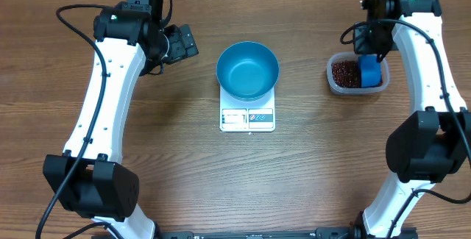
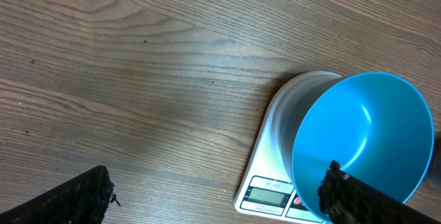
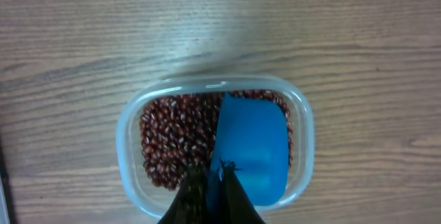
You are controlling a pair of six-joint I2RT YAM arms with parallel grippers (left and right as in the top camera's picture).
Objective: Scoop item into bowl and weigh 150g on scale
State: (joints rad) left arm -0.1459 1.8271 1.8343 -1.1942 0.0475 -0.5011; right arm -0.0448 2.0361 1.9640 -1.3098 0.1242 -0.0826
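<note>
Zero beans in the bowl so far: the scooping step is in hand.
On the table (image 1: 184, 180), the blue bowl (image 1: 247, 70) sits empty on top of the scale (image 1: 247, 118). Well to the right of the scale, the clear tub (image 1: 331, 73) holds the beans (image 1: 344, 73). The right pincer (image 3: 210, 182) is clamped narrow on the handle of the blue scoop (image 3: 251, 148), which sits low in the tub among them. The left pincer (image 1: 180, 43) hangs wide and empty, left of the scale. Next, I judge: dig, lift level, carry across to the scale, and tip in without nudging the bowl.
</note>
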